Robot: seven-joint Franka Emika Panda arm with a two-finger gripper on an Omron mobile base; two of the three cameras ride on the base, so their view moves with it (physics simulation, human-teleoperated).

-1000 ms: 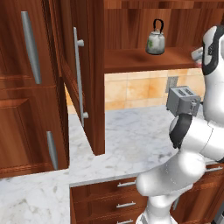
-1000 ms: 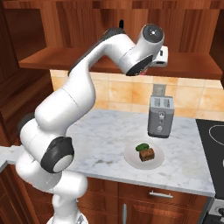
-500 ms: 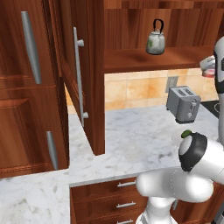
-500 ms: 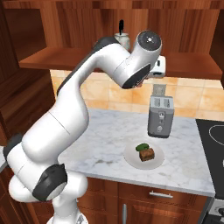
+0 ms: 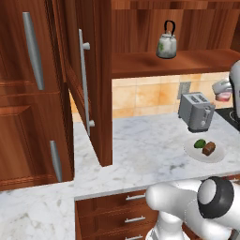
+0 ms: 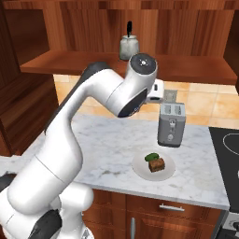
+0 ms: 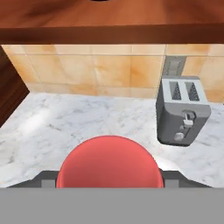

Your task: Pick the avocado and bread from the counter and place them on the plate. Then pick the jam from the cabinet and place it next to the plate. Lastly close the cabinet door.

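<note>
My gripper point(image 7: 109, 178) is shut on the jam point(image 7: 109, 162), a red pot low in the hand view. In the left base view the gripper point(image 5: 224, 90) hangs with the jam point(image 5: 227, 96) at the right edge, below the cabinet point(image 5: 173, 63) shelf and in front of the toaster point(image 5: 197, 111). The avocado point(image 5: 199, 143) and the bread point(image 5: 209, 148) lie on the white plate point(image 5: 191, 150) on the counter point(image 5: 150, 154). From the right base view the avocado point(image 6: 151, 157), bread point(image 6: 157, 165) and plate point(image 6: 140, 164) sit in front of the toaster. The cabinet door point(image 5: 96, 79) stands open.
A grey-green kettle point(image 5: 166, 44) stands on the cabinet shelf. The toaster point(image 7: 181, 111) sits right of centre against the tiled wall. A black stove top point(image 6: 228, 154) borders the counter on the right. Tall wooden units with curved handles point(image 5: 33, 51) stand at the left.
The hand has come down from shelf height with the jam held, and now hangs lower, in front of the toaster and to its left. The elbow has swung with it. Plate, avocado and bread have stayed put.
</note>
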